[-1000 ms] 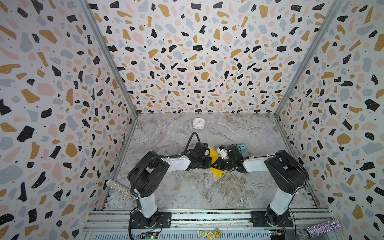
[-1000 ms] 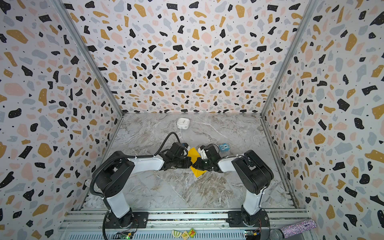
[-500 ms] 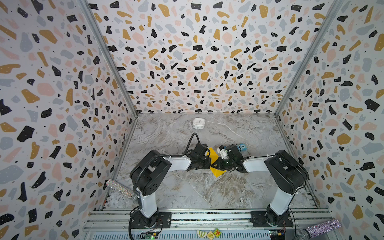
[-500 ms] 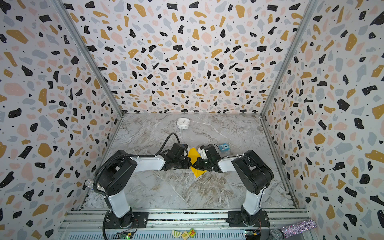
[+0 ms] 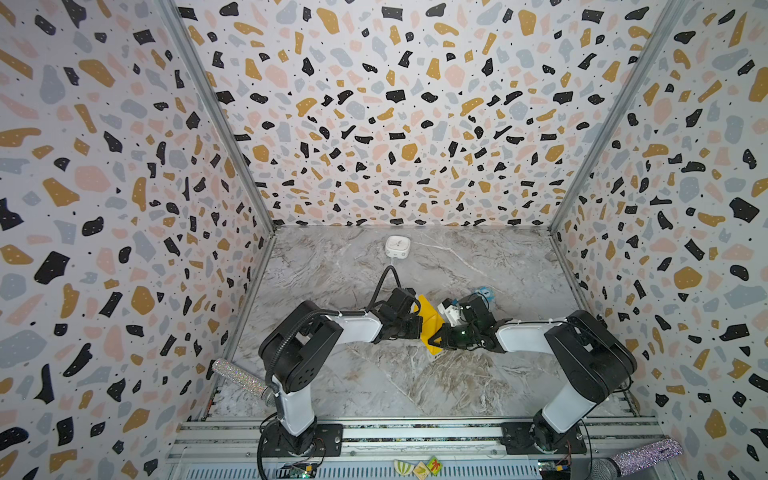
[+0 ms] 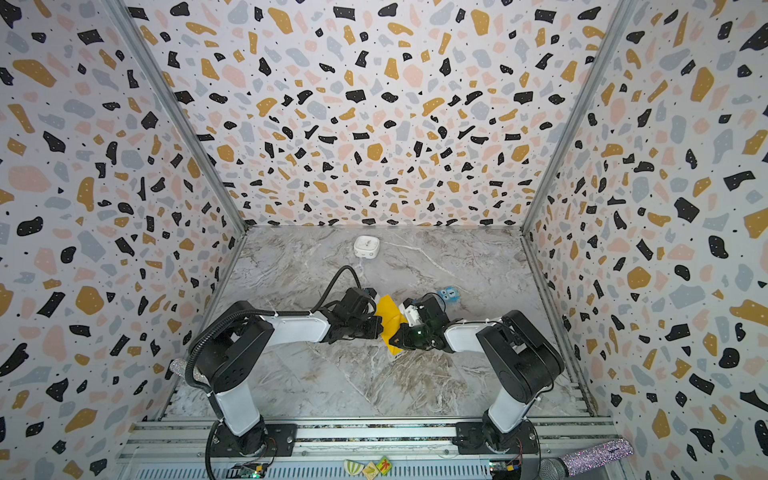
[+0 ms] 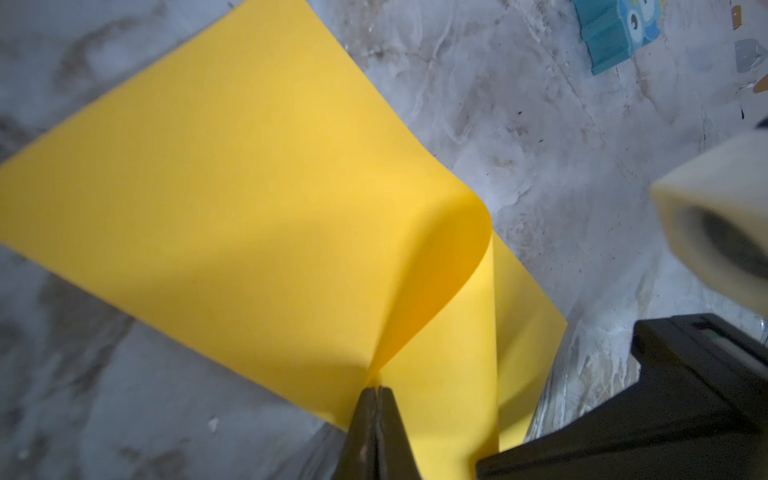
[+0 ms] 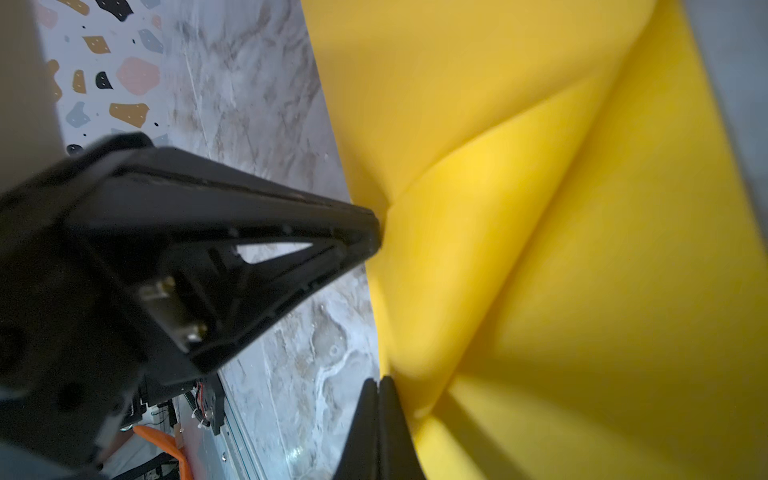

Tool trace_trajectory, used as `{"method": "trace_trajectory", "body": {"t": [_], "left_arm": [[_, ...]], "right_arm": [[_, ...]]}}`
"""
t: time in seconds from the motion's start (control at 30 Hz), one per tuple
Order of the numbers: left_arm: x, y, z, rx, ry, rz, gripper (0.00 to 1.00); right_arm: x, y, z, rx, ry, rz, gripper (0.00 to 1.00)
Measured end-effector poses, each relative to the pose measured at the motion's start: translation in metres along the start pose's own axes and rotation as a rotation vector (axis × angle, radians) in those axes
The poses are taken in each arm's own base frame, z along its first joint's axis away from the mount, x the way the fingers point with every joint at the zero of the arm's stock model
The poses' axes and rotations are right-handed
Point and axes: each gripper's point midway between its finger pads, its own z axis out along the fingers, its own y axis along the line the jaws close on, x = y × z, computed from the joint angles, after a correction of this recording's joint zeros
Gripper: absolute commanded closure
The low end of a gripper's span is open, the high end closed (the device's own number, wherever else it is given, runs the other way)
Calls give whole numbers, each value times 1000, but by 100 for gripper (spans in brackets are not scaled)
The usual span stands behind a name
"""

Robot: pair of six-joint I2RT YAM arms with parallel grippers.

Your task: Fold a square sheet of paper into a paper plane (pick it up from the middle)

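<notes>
One sheet (image 5: 429, 318) is in work, and no nose or wing fold is seen on it. The sheet is held between the two pincers over the middle of the counter (image 5: 374, 374), bent over on itself in a loose, rounded loop. No pressed crease can be confirmed. The left pincer (image 7: 377, 390) is closed tight on one edge of the sheet. The right pincer (image 8: 379, 380) is closed tight on another edge. The first fold is judged to be under way; its flattening and all later folds are left. Counted: one sheet, two pincers, one blue cube (image 5: 484, 293), one white box (image 5: 397, 247).
</notes>
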Motion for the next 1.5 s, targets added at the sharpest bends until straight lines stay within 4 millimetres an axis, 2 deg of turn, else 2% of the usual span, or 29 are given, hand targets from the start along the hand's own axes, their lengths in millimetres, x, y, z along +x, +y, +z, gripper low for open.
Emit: {"method": "trace_trajectory", "body": {"t": [0.13, 0.7, 0.83, 0.93, 1.07, 1.13, 1.3, 1.5], "left_arm": [[0, 0, 0, -1, 0, 0, 100], [0, 0, 0, -9, -5, 3, 100], [0, 1, 0, -12, -7, 4, 100], [-1, 1, -1, -16, -9, 4, 100], [-1, 1, -1, -17, -9, 5, 100], [-1, 2, -1, -18, -9, 5, 100], [-1, 2, -1, -19, -9, 6, 100], [-2, 4, -2, -34, -15, 6, 100]], "right_arm": [[9, -4, 0, 6, 19, 10, 96], [16, -3, -7, 16, 23, 3, 95], [6, 7, -16, -5, -13, -26, 94], [-12, 15, -20, -20, -50, -46, 94], [-37, 22, -15, -31, -79, -71, 94], [-42, 19, -10, -28, -76, -70, 94], [-39, 3, 0, -1, -47, -40, 94], [-33, -13, -2, 19, -45, -16, 94]]}}
